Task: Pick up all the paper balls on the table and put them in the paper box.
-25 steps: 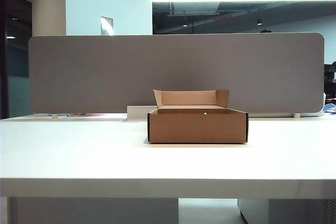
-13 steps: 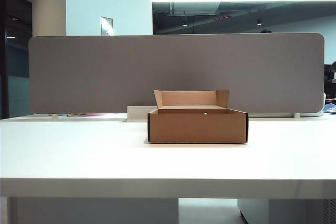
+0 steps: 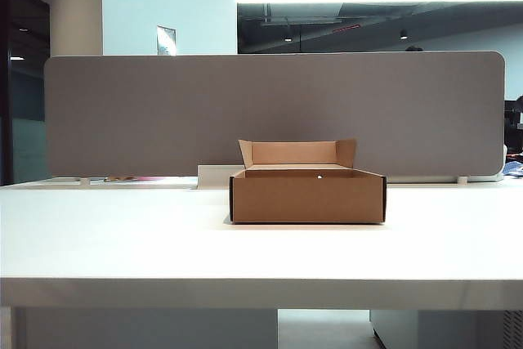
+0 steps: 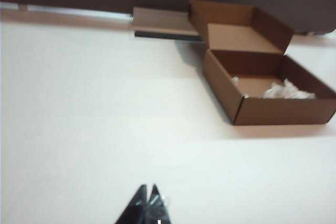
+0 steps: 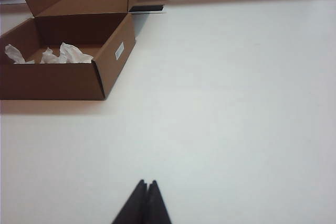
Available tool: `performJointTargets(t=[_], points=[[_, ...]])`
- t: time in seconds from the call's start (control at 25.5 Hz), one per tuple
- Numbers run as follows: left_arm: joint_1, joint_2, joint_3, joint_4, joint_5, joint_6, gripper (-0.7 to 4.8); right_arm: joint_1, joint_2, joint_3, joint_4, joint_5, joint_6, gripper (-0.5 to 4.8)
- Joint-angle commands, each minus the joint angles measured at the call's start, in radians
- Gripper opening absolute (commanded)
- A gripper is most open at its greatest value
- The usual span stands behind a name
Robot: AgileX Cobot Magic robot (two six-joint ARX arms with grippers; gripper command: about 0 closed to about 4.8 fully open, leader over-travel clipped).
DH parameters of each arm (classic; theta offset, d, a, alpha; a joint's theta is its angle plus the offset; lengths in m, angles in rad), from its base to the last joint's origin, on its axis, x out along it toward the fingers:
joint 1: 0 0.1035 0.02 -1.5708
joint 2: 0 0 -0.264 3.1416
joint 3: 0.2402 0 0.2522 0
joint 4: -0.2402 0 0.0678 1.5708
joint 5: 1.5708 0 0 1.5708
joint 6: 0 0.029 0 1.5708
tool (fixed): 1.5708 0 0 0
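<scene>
Crumpled white paper balls lie inside the shallow brown cardboard box on the wide white table.
Left gripper and right gripper hang over bare tabletop, fingertips pressed together, empty, box well ahead of each.

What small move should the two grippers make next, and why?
Probably none beyond the left gripper finishing its move down and the right staying parked. The crumpled white paper balls lie inside the shallow brown cardboard box, no ball shows on the white table, and the left gripper and right gripper are shut and empty.
</scene>
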Motion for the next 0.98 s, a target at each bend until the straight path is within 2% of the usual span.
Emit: performJointTargets(t=[0.04, 0.27, 0.39, 0.51, 0.63, 0.86, 0.98], points=[[0.000, 0.000, -0.035, 0.025, -0.013, 0.008, -0.04, 0.000, -0.002, -0.006, 0.007, 0.002, 0.003, -0.06], [0.020, -0.001, -0.114, 0.095, -0.003, 0.061, -0.04, 0.000, -0.002, -0.006, 0.007, 0.002, 0.002, -0.06], [0.137, -0.001, -0.141, 0.145, 0.056, 0.061, -0.04, 0.000, -0.002, -0.006, 0.006, 0.002, 0.002, -0.06], [0.212, -0.001, -0.142, 0.152, 0.118, 0.061, -0.04, 0.000, -0.002, -0.006, 0.006, 0.002, 0.003, -0.06], [0.328, 0.000, -0.142, 0.151, 0.183, 0.063, -0.04, 0.000, -0.002, -0.006, 0.007, 0.002, 0.003, -0.06], [0.411, -0.001, -0.157, 0.153, 0.205, 0.101, -0.04, 0.000, -0.002, -0.006, 0.006, 0.002, 0.003, -0.06], [0.418, -0.001, -0.187, 0.180, 0.211, 0.135, -0.04, 0.000, -0.002, -0.006, 0.006, 0.002, 0.002, -0.06]])
